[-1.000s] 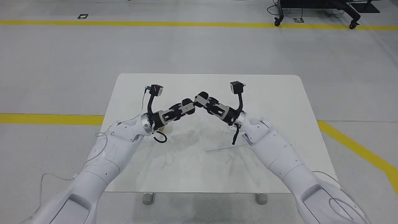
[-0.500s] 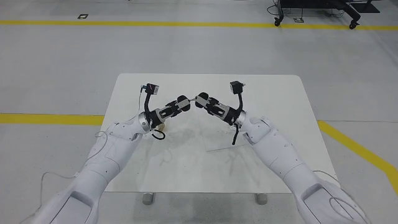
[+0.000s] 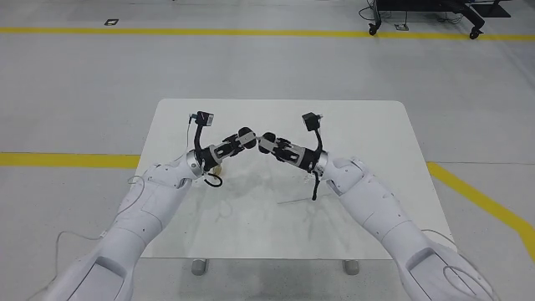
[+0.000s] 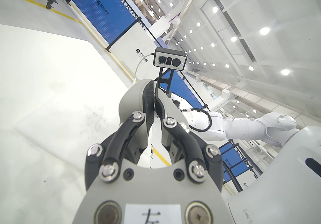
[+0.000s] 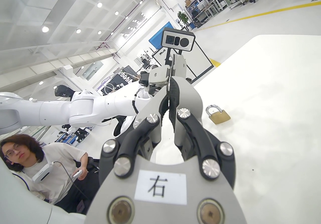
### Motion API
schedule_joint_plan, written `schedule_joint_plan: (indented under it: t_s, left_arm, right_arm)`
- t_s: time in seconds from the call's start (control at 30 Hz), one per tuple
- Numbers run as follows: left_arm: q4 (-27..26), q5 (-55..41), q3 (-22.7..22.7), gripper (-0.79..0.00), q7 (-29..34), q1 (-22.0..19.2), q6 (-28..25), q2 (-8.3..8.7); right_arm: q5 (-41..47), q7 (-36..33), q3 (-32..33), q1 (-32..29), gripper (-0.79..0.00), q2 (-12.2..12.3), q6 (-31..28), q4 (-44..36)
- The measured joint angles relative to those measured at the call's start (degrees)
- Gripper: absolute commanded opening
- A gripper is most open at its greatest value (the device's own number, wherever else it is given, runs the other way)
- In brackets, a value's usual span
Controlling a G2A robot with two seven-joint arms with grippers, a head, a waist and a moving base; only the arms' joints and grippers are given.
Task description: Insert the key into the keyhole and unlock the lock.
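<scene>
Left arm: the grey two-fingered left gripper (image 3: 251, 138) hangs above the table at the centre of the top view. Its ribbed black pads are pressed together, and I cannot tell whether anything thin sits between them.
Right arm: the matching right gripper (image 3: 265, 139) is tip to tip with it, just beside it. Its pads are closed flat on each other, and any hold cannot be told.
Lock: the small brass padlock (image 5: 217, 115) with a silver shackle lies flat on the tabletop, apart from both grippers.
Surface: the white rounded-corner table (image 3: 368, 125) sits in the middle of the top view.
</scene>
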State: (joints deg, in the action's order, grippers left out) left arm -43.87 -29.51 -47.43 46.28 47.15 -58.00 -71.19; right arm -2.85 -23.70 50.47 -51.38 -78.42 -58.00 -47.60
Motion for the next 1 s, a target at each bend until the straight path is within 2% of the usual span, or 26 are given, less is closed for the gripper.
schedule_joint_plan:
  t_s: [0.17, 0.2, 0.23, 0.27, 0.47, 0.7, 0.93, 1.0]
  left_arm:
    - [-0.2, 0.2, -0.5, -0.785, 0.0, 0.1, 0.0, 0.03]
    - [-0.2, 0.2, -0.5, -0.705, 0.0, 0.1, 0.0, 0.03]
    - [-0.3, 0.4, -0.5, -0.459, 0.0, 0.1, 0.0, 0.03]
    - [-0.3, 0.6, -0.6, 0.000, 0.0, 0.1, 0.0, 0.04]
    - [1.1, 0.5, -1.9, 0.000, -0.2, -0.1, 0.0, 0.25]
    - [1.9, 0.1, -2.6, 0.000, -0.7, -0.1, 0.0, 0.33]
    - [1.4, 0.6, -2.8, 0.000, -1.1, -0.1, 0.0, 0.41]
    - [-0.5, 5.0, -4.6, 0.000, -3.2, -0.7, 0.0, 1.21]
  right_arm:
    - [1.3, -1.6, -0.5, 0.4, -0.785, -0.2, 0.0, 0.2]
    - [1.5, -1.8, -0.5, 0.5, -0.785, -0.2, 0.0, 0.3]
    - [1.7, -1.9, -0.5, 0.6, -0.785, -0.2, 0.0, 0.4]
    - [1.9, -1.9, -0.4, 0.7, -0.785, -0.2, 0.0, 0.6]
    - [2.0, -0.6, 2.0, 1.0, -0.785, 0.6, 0.0, 1.3]
    - [-0.6, 0.5, 9.1, -1.9, -0.785, 3.6, 0.0, -3.0]
    - [-0.7, 0.4, 9.4, -2.0, -0.785, 3.8, 0.0, -3.1]
    - [-0.7, 0.4, 9.4, -2.0, -0.785, 3.8, 0.0, -3.1]
